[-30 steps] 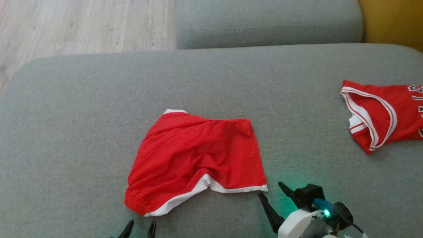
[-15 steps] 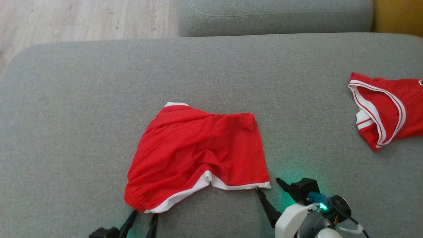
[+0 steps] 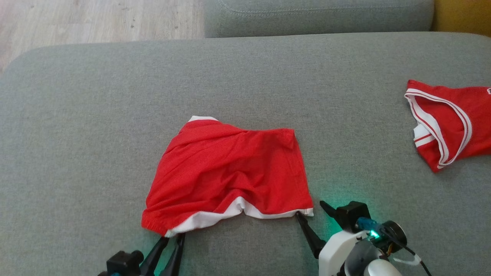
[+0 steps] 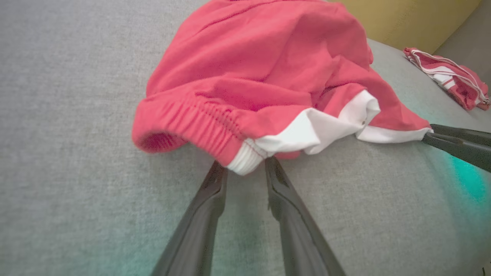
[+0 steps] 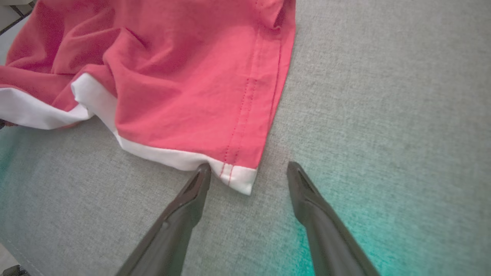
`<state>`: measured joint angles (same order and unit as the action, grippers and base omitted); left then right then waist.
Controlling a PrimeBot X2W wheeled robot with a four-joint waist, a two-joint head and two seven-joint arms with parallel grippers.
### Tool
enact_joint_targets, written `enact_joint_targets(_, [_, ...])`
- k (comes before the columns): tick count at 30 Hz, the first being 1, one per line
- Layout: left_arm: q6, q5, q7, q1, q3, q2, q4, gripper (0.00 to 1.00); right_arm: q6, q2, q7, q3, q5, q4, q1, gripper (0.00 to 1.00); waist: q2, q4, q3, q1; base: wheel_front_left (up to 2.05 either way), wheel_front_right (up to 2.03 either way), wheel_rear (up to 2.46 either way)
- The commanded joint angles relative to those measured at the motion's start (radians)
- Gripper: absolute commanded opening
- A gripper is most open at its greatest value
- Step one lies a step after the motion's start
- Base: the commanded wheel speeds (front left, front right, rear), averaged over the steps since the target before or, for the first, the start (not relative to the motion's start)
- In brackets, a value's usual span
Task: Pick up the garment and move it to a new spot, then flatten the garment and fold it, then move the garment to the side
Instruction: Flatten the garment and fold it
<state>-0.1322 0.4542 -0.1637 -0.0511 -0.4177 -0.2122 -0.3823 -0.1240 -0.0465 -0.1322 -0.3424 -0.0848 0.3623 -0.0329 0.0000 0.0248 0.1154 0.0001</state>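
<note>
The red shorts (image 3: pixel 230 168) lie crumpled mid-cushion on the grey sofa (image 3: pixel 76 115), with bare upholstery on every side. The cushion's far left edge borders the wooden floor (image 3: pixel 96 19). Left gripper (image 4: pixel 244 165): fingers close together either side of the near left hem corner, tips hidden under cloth; pinch cannot be confirmed. Right gripper (image 5: pixel 249 165): fingers spread astride the near right corner, one tip touching the white hem. A red jersey (image 3: pixel 448 122) is cut off at the right.
</note>
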Motion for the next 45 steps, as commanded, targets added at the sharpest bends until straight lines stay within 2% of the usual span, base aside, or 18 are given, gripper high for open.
enact_joint_targets(1, [0.002, 0.008, -0.016, 0.04, 0.029, -0.013, 0.026, 0.5, -0.007, -0.004, 0.004, -0.024, 0.005, -0.025, -0.036, 1.0, 0.0, 0.0, 0.0, -0.0001, 0.0, 0.0, 0.0])
enact_joint_targets(8, [0.002, 0.018, -0.027, 0.057, 0.011, -0.027, 0.05, 0.47, -0.007, -0.004, 0.01, -0.023, 0.003, -0.017, -0.045, 1.0, 0.0, 0.0, 0.005, -0.0001, 0.0, 0.0, 0.0])
enact_joint_targets(10, [0.002, 0.021, -0.024, 0.063, 0.005, -0.029, 0.056, 0.44, -0.007, -0.004, 0.012, -0.023, 0.002, -0.013, -0.047, 1.0, 0.0, 0.002, 0.008, -0.0001, 0.0, 0.0, 0.0])
enact_joint_targets(13, [0.002, 0.025, -0.023, 0.074, -0.007, -0.034, 0.061, 0.32, -0.007, -0.004, 0.014, -0.027, -0.002, -0.009, -0.053, 1.0, 0.0, 0.002, 0.013, -0.0001, 0.0, 0.0, 0.0])
enact_joint_targets(14, [0.002, 0.027, -0.025, 0.078, -0.01, -0.034, 0.064, 0.2, -0.007, -0.004, 0.014, -0.029, -0.005, -0.007, -0.056, 1.0, 0.0, 0.002, 0.016, -0.0001, 0.0, 0.0, 0.0])
enact_joint_targets(15, [0.002, 0.03, -0.027, 0.081, -0.011, -0.035, 0.065, 0.06, -0.007, -0.004, 0.015, -0.029, -0.009, -0.004, -0.06, 0.94, 0.0, 0.001, 0.017, -0.0001, 0.0, 0.0, 0.0])
enact_joint_targets(16, [0.002, 0.033, -0.024, 0.084, -0.02, -0.037, 0.066, 0.0, -0.007, -0.004, 0.012, -0.035, -0.019, 0.0, -0.063, 0.37, 0.0, 0.001, 0.019, -0.0001, 0.0, 0.0, 0.0])
enact_joint_targets(17, [0.002, 0.037, -0.022, 0.087, -0.026, -0.041, 0.069, 0.0, -0.007, -0.004, 0.01, -0.042, -0.029, 0.005, -0.066, 0.0, 0.0, 0.001, 0.019, -0.0001, 0.0, 0.0, 0.0])
enact_joint_targets(22, [0.002, 0.078, 0.018, 0.077, -0.063, -0.082, 0.118, 0.0, -0.007, -0.004, 0.018, -0.037, -0.134, 0.003, -0.075, 0.0, 0.0, -0.001, 0.018, -0.0001, 0.0, 0.0, 0.0])
enact_joint_targets(26, [0.002, 0.149, 0.099, 0.038, -0.083, -0.139, 0.251, 0.0, -0.007, -0.004, 0.024, 0.012, -0.241, -0.06, -0.071, 0.0, 0.0, 0.0, 0.009, -0.0001, 0.0, 0.0, 0.0])
enact_joint_targets(29, [0.002, 0.266, 0.204, -0.012, -0.09, -0.193, 0.44, 0.0, -0.007, -0.004, 0.003, 0.075, -0.361, -0.172, -0.058, 0.0, 0.0, 0.0, -0.009, -0.0001, 0.0, 0.0, 0.0])
enact_joint_targets(33, [0.005, 0.451, 0.362, -0.076, -0.067, -0.295, 0.766, 0.0, -0.007, -0.008, -0.071, 0.2, -0.522, -0.401, -0.042, 0.0, 0.0, -0.008, -0.03, -0.0001, 0.0, 0.0, 0.0])
enact_joint_targets(35, [0.017, 0.532, 0.426, -0.089, -0.037, -0.344, 0.934, 0.0, -0.007, -0.009, -0.125, 0.272, -0.6, -0.535, -0.042, 0.0, 0.0, -0.014, -0.035, -0.0001, 0.0, 0.0, 0.0])
enact_joint_targets(39, [0.055, 0.707, 0.514, -0.063, 0.041, -0.404, 1.208, 0.0, -0.007, -0.008, -0.244, 0.407, -0.713, -0.775, -0.085, 0.0, 0.0, -0.036, -0.022, -0.0001, 0.0, 0.0, 0.0])
enact_joint_targets(42, [0.098, 0.835, 0.567, 0.008, 0.12, -0.437, 1.294, 0.0, -0.007, -0.006, -0.334, 0.473, -0.773, -0.866, -0.165, 0.0, 0.0, -0.061, 0.008, -0.0001, 0.0, 0.0, 0.0])
enact_joint_targets(45, [0.127, 0.971, 0.627, 0.122, 0.176, -0.458, 1.306, 0.0, -0.007, -0.005, -0.409, 0.5, -0.774, -0.856, -0.285, 0.0, 0.0, -0.084, 0.053, -0.0001, 0.0, 0.0, 0.0])
